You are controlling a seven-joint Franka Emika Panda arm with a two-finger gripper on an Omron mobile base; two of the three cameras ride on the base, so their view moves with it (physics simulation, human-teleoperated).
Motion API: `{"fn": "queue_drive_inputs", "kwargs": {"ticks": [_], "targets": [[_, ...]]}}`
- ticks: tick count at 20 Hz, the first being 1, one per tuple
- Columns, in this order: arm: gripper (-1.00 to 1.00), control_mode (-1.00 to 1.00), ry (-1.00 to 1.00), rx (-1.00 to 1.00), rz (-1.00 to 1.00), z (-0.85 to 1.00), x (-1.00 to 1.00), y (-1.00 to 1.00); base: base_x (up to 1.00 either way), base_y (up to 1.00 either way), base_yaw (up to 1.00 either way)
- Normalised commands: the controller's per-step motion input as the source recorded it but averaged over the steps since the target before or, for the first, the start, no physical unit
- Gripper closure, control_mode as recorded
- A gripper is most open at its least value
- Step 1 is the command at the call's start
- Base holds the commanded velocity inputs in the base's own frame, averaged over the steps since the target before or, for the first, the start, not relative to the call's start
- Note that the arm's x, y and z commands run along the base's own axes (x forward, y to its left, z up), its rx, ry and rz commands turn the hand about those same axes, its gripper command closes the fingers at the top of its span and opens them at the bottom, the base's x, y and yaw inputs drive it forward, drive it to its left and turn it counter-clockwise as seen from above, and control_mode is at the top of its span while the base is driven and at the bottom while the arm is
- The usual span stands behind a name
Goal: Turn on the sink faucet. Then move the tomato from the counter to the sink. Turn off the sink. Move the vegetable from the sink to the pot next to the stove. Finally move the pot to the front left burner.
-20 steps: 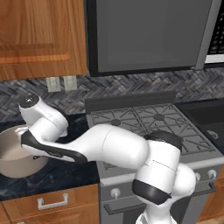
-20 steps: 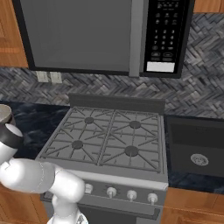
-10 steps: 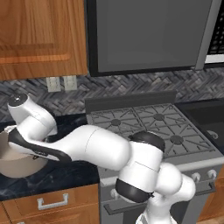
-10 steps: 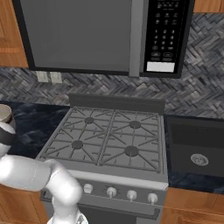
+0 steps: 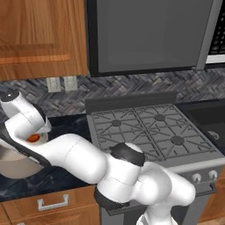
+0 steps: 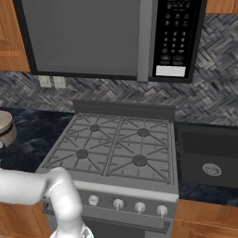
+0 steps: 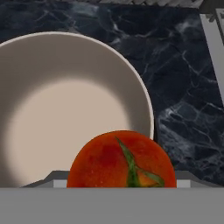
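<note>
Dark marbled stone is making up the tabletop (image 7: 183,87) to the left of the stove (image 5: 154,127), with a herringbone tile backsplash (image 5: 132,85) running behind it and wooden cabinets (image 5: 41,37) hanging above. On that tabletop, just beside the stove's left edge, the pot (image 7: 57,113) is sitting upright, its pale inside open to the camera on the hand. The white arm (image 5: 74,154) is reaching far left from the base and bending over the pot. The hand (image 5: 33,137) is hovering above the pot's near rim, and its fingers are clamped on the tomato (image 7: 121,159), which is filling the gap between them; the red fruit with its green stem is hanging over the pot's rim. From the right base camera, the pot's edge (image 6: 5,126) is peeking in at the left, and the sink (image 6: 207,160) is lying right of the stove, well apart from the pot.
</note>
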Motion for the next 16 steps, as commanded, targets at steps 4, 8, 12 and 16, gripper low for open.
{"fn": "queue_drive_inputs", "kwargs": {"ticks": [4, 8, 12, 16], "targets": [[1.0, -1.0, 0.0, 0.0, 0.0, -0.33, 0.03, 0.01, 0.0, 0.0, 0.0], [1.0, -1.0, 0.0, 0.0, 0.0, -0.34, 0.0, 0.01, 0.0, 0.0, 0.0], [1.0, -1.0, 0.0, 0.01, 0.0, -0.27, 0.0, 0.0, 0.0, 0.0, 0.0], [1.0, -1.0, 0.0, 0.0, 0.01, -0.36, 0.0, 0.0, 0.0, 0.0, 0.0]]}}
